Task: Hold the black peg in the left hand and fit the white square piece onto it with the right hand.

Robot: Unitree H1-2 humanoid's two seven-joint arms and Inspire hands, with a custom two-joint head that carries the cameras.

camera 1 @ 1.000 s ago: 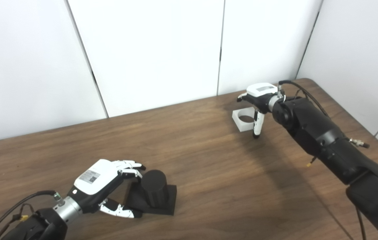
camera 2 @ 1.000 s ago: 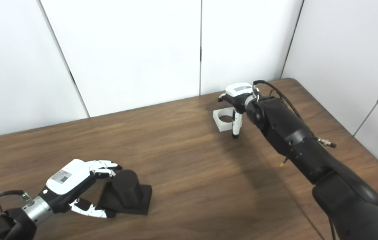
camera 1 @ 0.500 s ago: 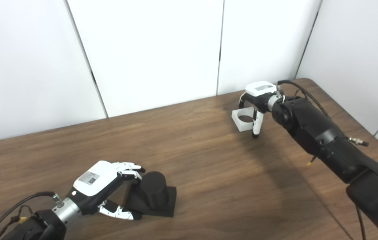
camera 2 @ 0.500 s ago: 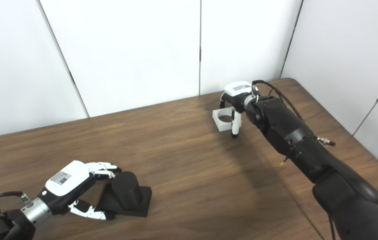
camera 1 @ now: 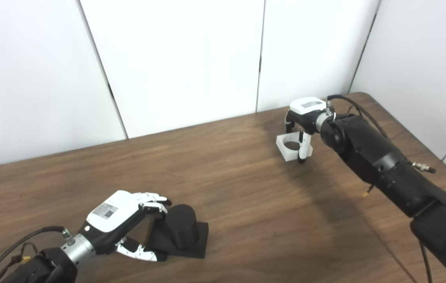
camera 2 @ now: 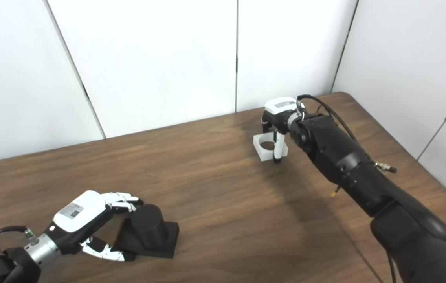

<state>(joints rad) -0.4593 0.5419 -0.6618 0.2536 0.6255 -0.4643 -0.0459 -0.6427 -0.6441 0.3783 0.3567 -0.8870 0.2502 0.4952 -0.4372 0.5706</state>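
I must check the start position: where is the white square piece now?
The white square piece lies on the table at the far right, under the right hand, far from the black peg.

A black peg [camera 1: 180, 226], a stubby upright cylinder on a flat square base, stands at the near left. The white square piece [camera 1: 290, 147], with its round hole, sits far right.

you're looking at a bare test bay, lab-like: plain white wall panels [camera 1: 175, 59] boxing in one wood-grain table [camera 1: 246, 204], with cabled black robot arms [camera 1: 376, 161] reaching over it.
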